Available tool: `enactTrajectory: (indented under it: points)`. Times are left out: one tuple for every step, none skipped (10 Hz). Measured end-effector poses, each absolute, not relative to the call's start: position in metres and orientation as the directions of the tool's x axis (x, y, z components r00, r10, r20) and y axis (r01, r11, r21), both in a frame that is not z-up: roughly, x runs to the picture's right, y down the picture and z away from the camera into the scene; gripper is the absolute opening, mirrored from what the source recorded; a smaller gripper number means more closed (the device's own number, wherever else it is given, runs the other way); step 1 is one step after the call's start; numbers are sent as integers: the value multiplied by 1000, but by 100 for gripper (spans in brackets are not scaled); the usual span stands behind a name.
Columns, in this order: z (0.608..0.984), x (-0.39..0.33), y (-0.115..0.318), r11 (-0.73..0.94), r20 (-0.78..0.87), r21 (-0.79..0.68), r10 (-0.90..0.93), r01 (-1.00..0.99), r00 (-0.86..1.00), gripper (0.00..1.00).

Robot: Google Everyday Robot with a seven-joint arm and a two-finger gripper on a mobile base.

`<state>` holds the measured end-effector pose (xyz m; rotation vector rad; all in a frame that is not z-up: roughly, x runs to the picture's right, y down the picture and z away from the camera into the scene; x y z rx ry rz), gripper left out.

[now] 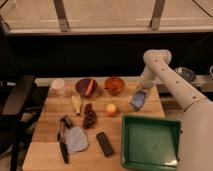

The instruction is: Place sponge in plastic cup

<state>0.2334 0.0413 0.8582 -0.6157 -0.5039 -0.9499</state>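
Note:
My gripper (139, 94) hangs at the end of the white arm that reaches in from the right, over the right part of the wooden table (50, 150). Right under it is a light-blue, blue-grey shape (137, 101), tilted, touching or just above the table top. I cannot tell whether this shape is the sponge, the plastic cup, or one inside the other. No second blue block or light-blue cup shows anywhere else on the table.
A green tray (176, 131) lies front right. A white cup (58, 86), a dark red bowl (86, 87) and an orange bowl (114, 85) stand at the back. A banana (76, 104), grapes (90, 118), an orange (111, 109), a grey-blue cloth (76, 139), a knife (63, 146) and a black block (105, 144) lie left. A chair (15, 107) stands at the left.

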Motion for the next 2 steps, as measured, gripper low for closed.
enactTrajectory:
  points:
    - [858, 233, 41, 437, 642, -259, -589, 861, 492, 80]
    - [858, 232, 41, 436, 642, -259, -589, 862, 491, 80]
